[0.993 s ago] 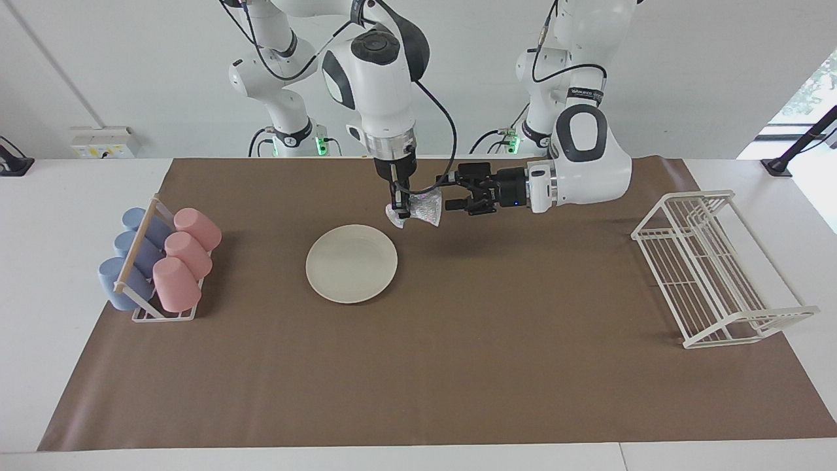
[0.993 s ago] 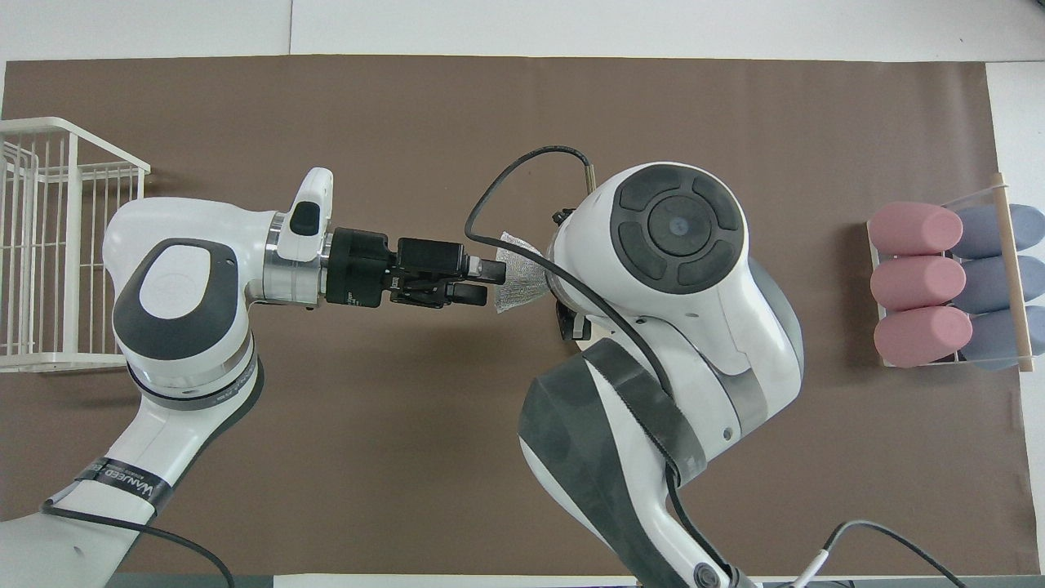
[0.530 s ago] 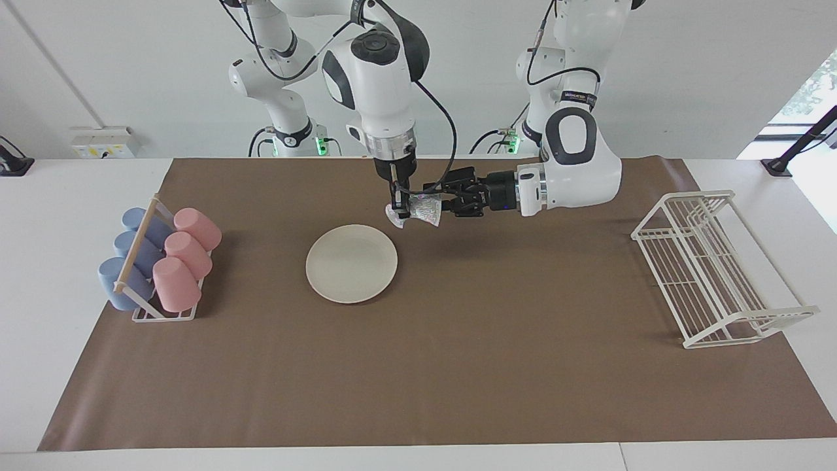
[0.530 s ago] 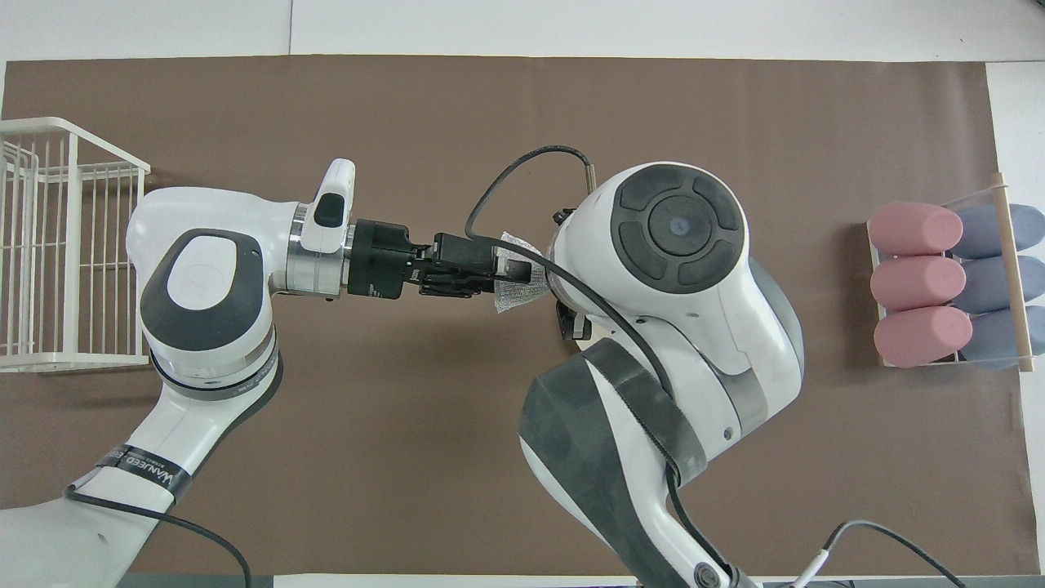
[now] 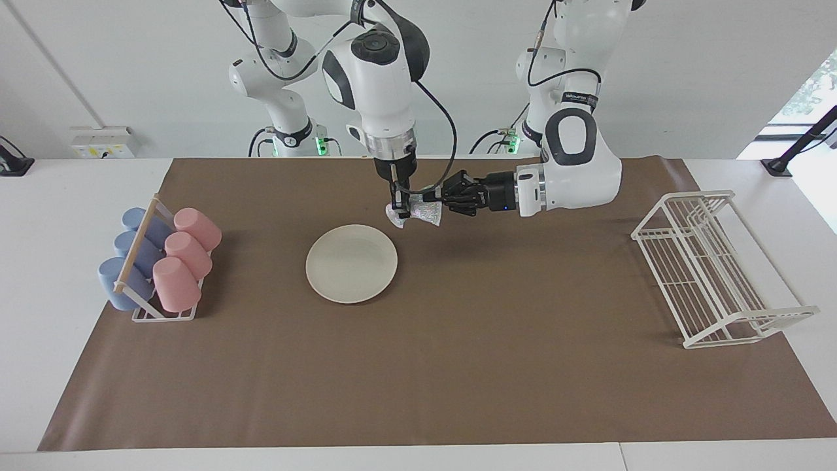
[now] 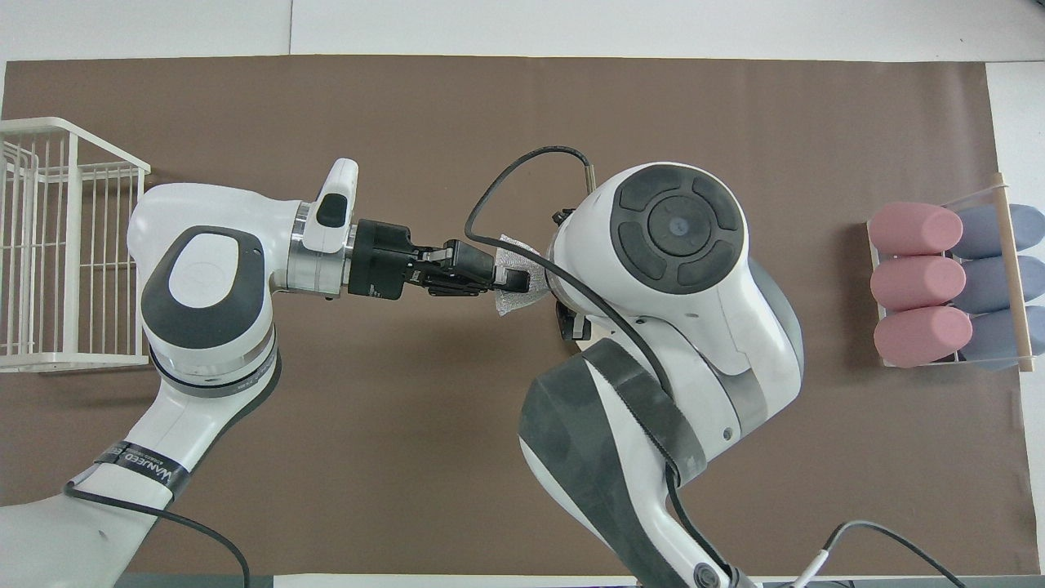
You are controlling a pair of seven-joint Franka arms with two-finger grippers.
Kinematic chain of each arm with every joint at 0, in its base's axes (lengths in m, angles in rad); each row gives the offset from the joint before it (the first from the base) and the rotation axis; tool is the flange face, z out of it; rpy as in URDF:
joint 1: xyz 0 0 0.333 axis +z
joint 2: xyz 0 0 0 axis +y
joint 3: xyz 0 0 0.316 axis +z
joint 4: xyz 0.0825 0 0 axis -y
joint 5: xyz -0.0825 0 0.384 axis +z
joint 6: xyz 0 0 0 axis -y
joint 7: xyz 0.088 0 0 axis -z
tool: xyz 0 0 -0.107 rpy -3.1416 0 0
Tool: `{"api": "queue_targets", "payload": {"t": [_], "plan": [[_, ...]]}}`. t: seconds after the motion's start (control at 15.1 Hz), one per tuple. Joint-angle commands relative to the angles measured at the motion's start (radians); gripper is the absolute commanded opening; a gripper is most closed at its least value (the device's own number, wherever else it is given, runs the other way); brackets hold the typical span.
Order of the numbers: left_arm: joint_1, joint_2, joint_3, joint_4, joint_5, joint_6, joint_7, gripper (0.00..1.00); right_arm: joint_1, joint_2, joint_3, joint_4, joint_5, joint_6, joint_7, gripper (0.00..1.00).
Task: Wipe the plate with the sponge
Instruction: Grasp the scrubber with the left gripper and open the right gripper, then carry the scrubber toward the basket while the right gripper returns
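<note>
The cream-white plate [image 5: 352, 263] lies flat on the brown mat; the right arm hides it in the overhead view. My right gripper [image 5: 400, 212] points straight down and is shut on one end of the silvery sponge [image 5: 424, 212], holding it in the air over the mat beside the plate's edge nearest the left arm's end. My left gripper [image 5: 437, 200] reaches in level from the left arm's end and is at the sponge's free end. In the overhead view the left gripper [image 6: 513, 279] overlaps the sponge [image 6: 516, 300].
A rack with blue and pink cups [image 5: 160, 265] stands at the right arm's end of the mat. A white wire dish rack [image 5: 713, 268] stands at the left arm's end. The brown mat [image 5: 458, 366] covers the table.
My left gripper has moved in level toward the right arm's end and closed the gap to the sponge's free end. The right gripper, sponge and plate have stayed in place.
</note>
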Motion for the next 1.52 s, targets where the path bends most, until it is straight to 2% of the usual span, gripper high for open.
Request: {"api": "queue_targets", "payload": {"t": [0.0,0.07,0.13,0.26,0.6,0.86,1.06,1.26,1.46], "plan": [[-0.005,0.007,0.014,0.017,0.018,-0.039,-0.019,0.00,-0.009,-0.016,0.002,-0.023,-0.016,0.004,0.022,0.21],[-0.005,0.009,0.014,0.017,0.020,-0.044,-0.019,0.00,-0.014,-0.016,0.002,-0.021,-0.016,0.000,0.025,0.65],[-0.004,0.007,0.015,0.017,0.021,-0.048,-0.019,0.00,-0.014,-0.017,0.002,-0.020,-0.016,-0.008,0.027,1.00],[0.010,0.007,0.015,0.018,0.046,-0.053,-0.025,0.00,-0.018,-0.031,-0.002,-0.023,-0.016,-0.046,0.007,1.00],[0.059,-0.022,0.017,0.027,0.170,-0.096,-0.100,0.00,-0.095,-0.106,-0.005,-0.024,-0.015,-0.253,-0.272,1.00],[0.148,-0.028,0.017,0.135,0.347,-0.200,-0.240,0.00,-0.265,-0.190,-0.009,-0.023,-0.015,-0.374,-0.529,1.00],[0.155,-0.040,0.017,0.234,0.533,-0.206,-0.402,0.00,-0.424,-0.233,-0.009,-0.021,-0.015,-0.489,-0.794,1.00],[0.147,-0.033,0.015,0.323,0.702,-0.229,-0.519,0.00,-0.556,-0.235,-0.010,-0.018,-0.016,-0.514,-1.090,1.00],[0.132,-0.025,0.007,0.406,0.982,-0.304,-0.570,0.00,-0.654,-0.235,-0.010,-0.020,-0.016,-0.517,-1.400,1.00]]}}
